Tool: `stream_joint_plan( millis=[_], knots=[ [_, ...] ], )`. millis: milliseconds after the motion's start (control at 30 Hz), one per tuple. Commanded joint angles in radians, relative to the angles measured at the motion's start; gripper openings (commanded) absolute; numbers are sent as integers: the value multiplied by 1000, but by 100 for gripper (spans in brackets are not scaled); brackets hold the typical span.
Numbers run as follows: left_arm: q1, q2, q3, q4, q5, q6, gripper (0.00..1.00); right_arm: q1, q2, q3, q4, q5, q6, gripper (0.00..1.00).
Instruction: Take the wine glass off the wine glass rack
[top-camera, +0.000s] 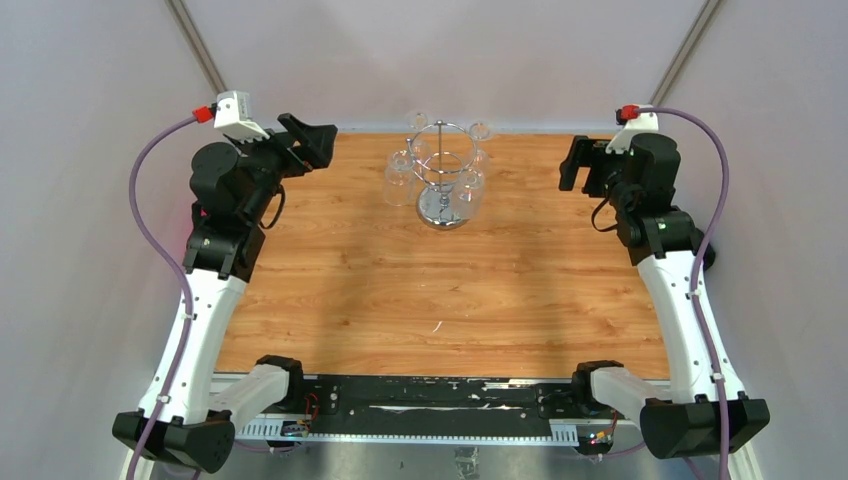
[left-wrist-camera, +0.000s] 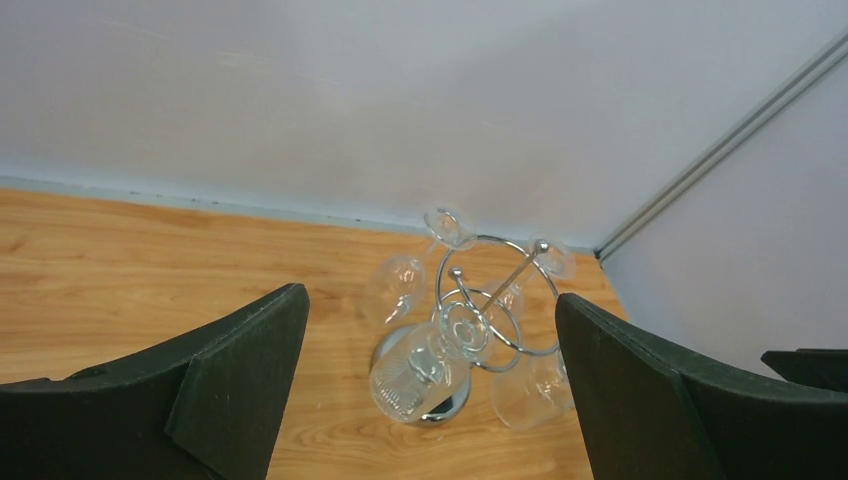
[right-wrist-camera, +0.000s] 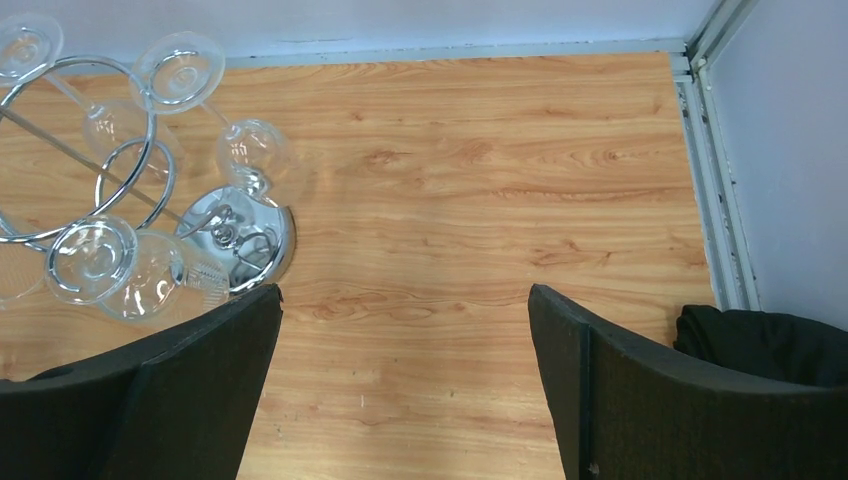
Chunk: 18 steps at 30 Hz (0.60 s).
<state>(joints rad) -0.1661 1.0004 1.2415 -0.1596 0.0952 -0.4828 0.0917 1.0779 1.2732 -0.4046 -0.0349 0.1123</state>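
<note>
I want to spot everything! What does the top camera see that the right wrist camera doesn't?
Only the top camera shows the left gripper and the black rail at the table's near edge. Only the right wrist camera gives a close look between the right gripper's open fingers, with wire loops mirrored in the rack's round base. Both show the wine glass rack, its hanging wine glasses and the wooden table.

My left arm (top-camera: 205, 300) and right arm (top-camera: 685, 310) rise steeply from their bases, wrists bent inward. My left pincer (top-camera: 316, 140) and right pincer (top-camera: 583, 165) hang high, both pointing toward the back wall, fingers spread wide and gripping nothing.
</note>
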Motion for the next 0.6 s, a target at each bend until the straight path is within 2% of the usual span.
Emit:
stream_joint_plan(
  millis=[0,67,200,367,500,567],
  knots=[
    [-3,-24,-15,8,-28,29,100,-3,-5,2,-13,114,26,99],
    [-3,-36,-18,4,-46,41,100,-4,-3,-14,11,184,54,99],
    [-3,-57,4,-8,-91,69,100,-5,42,-14,41,170,113,99],
    [-3,-63,49,56,54,92,100,-15,91,55,49,-66,160,99],
    [-3,-78,51,80,37,123,100,-14,72,79,98,-192,131,99],
    [-3,-90,32,102,13,101,100,-13,41,58,139,-202,94,99]
  ],
)
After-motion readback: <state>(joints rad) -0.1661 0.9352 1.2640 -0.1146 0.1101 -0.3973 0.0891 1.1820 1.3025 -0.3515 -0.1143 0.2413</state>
